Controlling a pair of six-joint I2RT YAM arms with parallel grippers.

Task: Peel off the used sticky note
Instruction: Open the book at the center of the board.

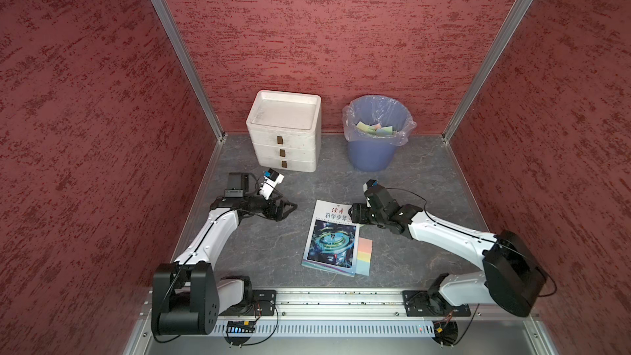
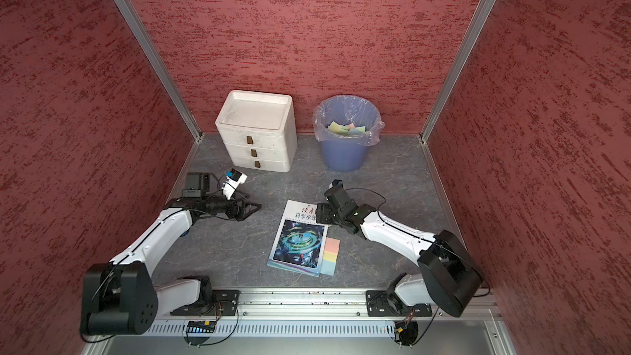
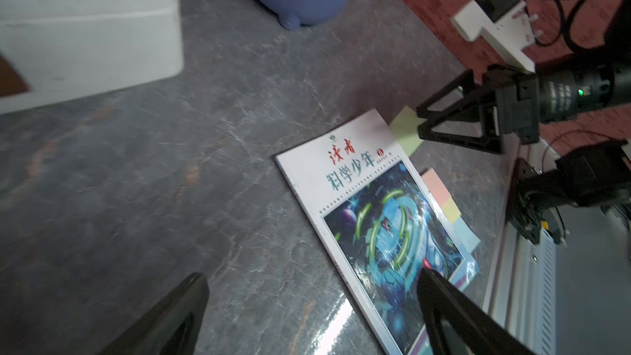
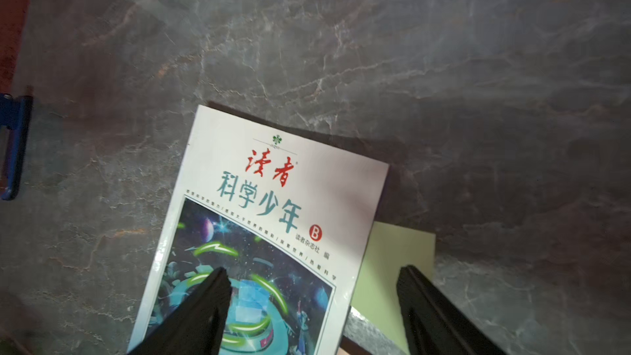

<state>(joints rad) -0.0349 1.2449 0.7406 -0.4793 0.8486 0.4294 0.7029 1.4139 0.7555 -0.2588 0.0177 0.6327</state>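
Note:
A magazine [image 1: 331, 237] [image 2: 300, 237] [image 4: 273, 216] lies flat in the middle of the table. A pale green sticky note [image 4: 392, 268] [image 3: 404, 131] pokes out from under its far right edge; my right arm hides it in both top views. Pink, yellow and blue notes [image 1: 364, 256] [image 3: 447, 206] stick out lower on the same edge. My right gripper [image 1: 356, 215] [image 4: 314, 269] hovers open over that corner, one finger above the cover, the other above the green note's outer edge. My left gripper [image 1: 290, 208] [image 3: 311, 273] stands open and empty over bare table left of the magazine.
A white three-drawer unit [image 1: 283, 131] stands at the back left. A blue bin [image 1: 375, 151] with a plastic liner, holding several coloured notes, stands at the back right. Red walls close in three sides, and a metal rail [image 1: 341, 297] runs along the front.

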